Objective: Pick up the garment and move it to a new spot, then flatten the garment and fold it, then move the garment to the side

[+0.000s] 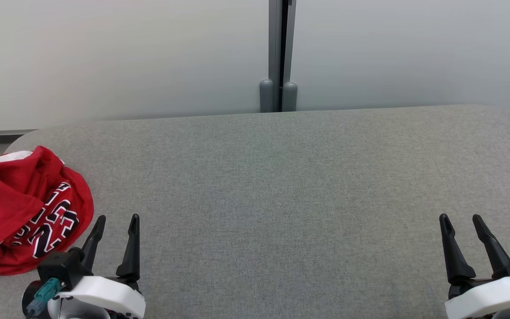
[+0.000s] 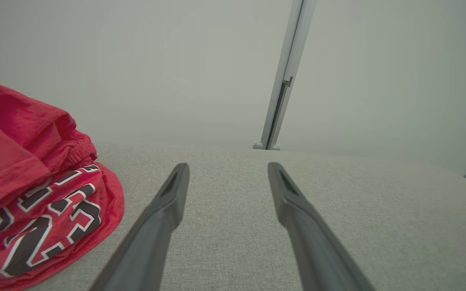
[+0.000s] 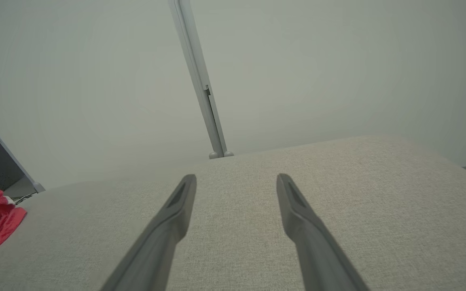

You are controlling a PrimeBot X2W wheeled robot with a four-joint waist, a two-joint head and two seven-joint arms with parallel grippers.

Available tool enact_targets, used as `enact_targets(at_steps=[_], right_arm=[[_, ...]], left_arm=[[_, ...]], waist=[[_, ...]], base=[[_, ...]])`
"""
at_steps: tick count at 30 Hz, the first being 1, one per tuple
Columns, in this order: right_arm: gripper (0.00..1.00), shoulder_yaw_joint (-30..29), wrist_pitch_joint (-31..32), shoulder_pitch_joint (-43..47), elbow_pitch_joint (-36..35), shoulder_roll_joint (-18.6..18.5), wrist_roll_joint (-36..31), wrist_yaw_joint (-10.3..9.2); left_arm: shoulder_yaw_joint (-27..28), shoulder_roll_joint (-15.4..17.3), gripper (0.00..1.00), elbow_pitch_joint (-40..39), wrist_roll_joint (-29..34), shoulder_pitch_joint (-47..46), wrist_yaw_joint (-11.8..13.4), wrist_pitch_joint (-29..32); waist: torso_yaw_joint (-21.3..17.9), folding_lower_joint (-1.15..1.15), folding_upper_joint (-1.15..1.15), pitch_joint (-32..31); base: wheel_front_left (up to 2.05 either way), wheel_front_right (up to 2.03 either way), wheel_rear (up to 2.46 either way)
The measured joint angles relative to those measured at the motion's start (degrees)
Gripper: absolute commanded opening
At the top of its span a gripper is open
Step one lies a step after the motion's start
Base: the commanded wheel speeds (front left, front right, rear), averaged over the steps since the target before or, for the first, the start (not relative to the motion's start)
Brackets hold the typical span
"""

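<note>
One red garment (image 1: 25, 208) (crumpled, lettering showing) lies on the one grey desk (image 1: 281, 177). Two end effectors, both wide and empty: the left end effector (image 1: 117, 219) sits just beside the garment, the right end effector (image 1: 461, 217) well apart from it.

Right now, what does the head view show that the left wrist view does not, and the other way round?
Head view: the right gripper, open, far from the red garment, and the garment's white trim. Left wrist view: a gathered seam on the garment, seen close. Both: the crumpled garment on the grey table, with the open left gripper beside it.
</note>
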Motion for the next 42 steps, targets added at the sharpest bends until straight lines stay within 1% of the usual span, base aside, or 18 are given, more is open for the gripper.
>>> enact_targets(at_steps=[15,25,42], right_arm=[[1.0,0.09,-0.71,0.98,-0.41,-0.01,-5.68,0.0],[1.0,-0.8,-0.87,1.31,-0.96,0.22,-8.14,0.0],[1.0,-2.35,-0.45,1.76,-1.51,0.37,-7.78,0.0]], left_arm=[[-0.19,-0.16,1.0,0.86,5.9,0.15,0.22,-1.67],[-0.2,-0.45,1.0,1.48,9.14,0.26,0.2,-2.75],[0.3,-1.52,1.0,2.69,8.56,-0.36,-0.64,-2.83]], waist=[[0.5,0.0,0.0,0.0],[1.21,0.0,0.0,0.1],[3.03,0.0,0.0,0.77]], base=[[0.0,0.0,0.0],[0.0,0.0,0.0],[0.0,0.0,0.0]])
